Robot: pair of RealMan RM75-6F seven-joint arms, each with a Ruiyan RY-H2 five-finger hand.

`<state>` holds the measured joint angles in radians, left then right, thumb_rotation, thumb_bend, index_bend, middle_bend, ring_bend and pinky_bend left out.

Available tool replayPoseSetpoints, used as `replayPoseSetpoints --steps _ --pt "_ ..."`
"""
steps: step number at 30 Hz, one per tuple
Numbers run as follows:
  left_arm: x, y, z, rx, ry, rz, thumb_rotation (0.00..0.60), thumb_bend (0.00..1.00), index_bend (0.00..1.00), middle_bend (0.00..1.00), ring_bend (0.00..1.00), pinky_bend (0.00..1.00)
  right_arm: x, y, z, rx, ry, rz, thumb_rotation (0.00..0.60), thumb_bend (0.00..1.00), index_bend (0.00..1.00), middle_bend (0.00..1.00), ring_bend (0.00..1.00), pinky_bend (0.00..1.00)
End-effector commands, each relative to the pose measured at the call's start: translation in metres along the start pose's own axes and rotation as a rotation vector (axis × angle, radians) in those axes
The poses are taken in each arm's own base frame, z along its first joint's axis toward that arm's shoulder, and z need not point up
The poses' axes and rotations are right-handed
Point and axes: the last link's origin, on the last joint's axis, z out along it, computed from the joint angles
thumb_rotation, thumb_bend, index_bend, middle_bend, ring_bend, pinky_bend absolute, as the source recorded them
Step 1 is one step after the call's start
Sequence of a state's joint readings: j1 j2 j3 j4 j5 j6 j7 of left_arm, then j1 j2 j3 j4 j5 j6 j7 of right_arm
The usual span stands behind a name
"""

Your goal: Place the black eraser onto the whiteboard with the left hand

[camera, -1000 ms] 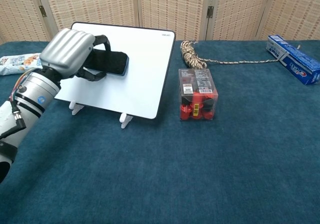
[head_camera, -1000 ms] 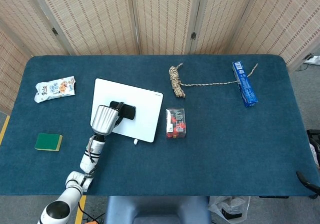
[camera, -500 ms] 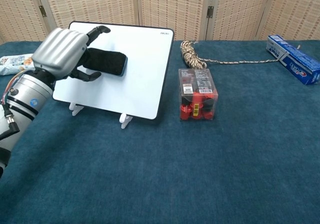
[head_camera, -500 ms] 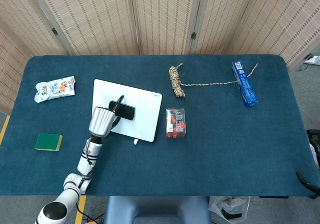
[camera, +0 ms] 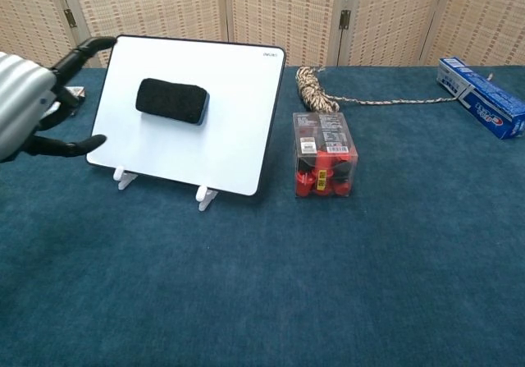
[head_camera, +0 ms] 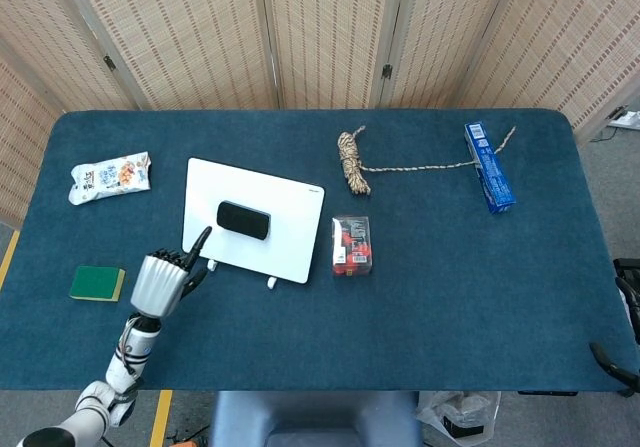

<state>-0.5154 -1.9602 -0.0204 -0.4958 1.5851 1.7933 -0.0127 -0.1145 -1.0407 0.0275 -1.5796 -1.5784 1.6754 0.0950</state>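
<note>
A blue-covered table (head_camera: 420,307) holds a white whiteboard (head_camera: 285,242), propped on small white feet so its face tilts up toward the robot. The black eraser (head_camera: 243,220) lies on the left half of the board's face, touched by nothing, which suggests the placing itself is done. The left robot hand (head_camera: 162,283) hangs just off the board's near left corner, empty, its fingers partly open and pointing toward the board; it is clear of both board and eraser. The right robot hand shows only at the far right edge of the head view. To the right of the board sits a clear box of red items (head_camera: 351,246), close beside it but apart. Farther back lie a coiled rope (head_camera: 352,160) and a blue carton (head_camera: 488,165). At the left are a snack packet (head_camera: 110,176) and a green sponge (head_camera: 97,283).
</note>
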Motion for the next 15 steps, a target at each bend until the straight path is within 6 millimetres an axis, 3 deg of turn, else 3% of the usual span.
replayPoseSetpoints --steps 1,4,7,11,15 --pt "0.069 -0.033 -0.068 0.129 -0.055 0.092 0.600 0.23 0.05 1.00 0.78 0.95 -0.005 -0.005 0.002 0.001 -0.013 -0.016 0.600 0.27 0.00 0.00 0.02 0.14" --pt "0.107 -0.042 -0.098 0.225 -0.170 0.050 0.600 0.23 0.04 0.99 0.69 0.87 -0.009 -0.008 0.004 0.003 -0.026 -0.032 0.600 0.27 0.00 0.00 0.02 0.13" --pt "0.132 -0.049 -0.125 0.304 -0.273 0.042 0.600 0.23 0.02 0.93 0.63 0.82 -0.012 -0.011 0.006 0.003 -0.035 -0.045 0.600 0.27 0.00 0.00 0.02 0.14" --pt "0.150 -0.051 -0.150 0.376 -0.433 0.103 0.600 0.23 0.02 0.77 0.48 0.67 -0.015 -0.015 0.008 0.004 -0.041 -0.060 0.600 0.27 0.00 0.00 0.02 0.13" --pt "0.161 -0.045 -0.154 0.368 -0.473 0.072 0.600 0.23 0.05 0.65 0.38 0.54 -0.017 -0.016 0.011 0.005 -0.047 -0.068 0.600 0.27 0.00 0.00 0.02 0.13"
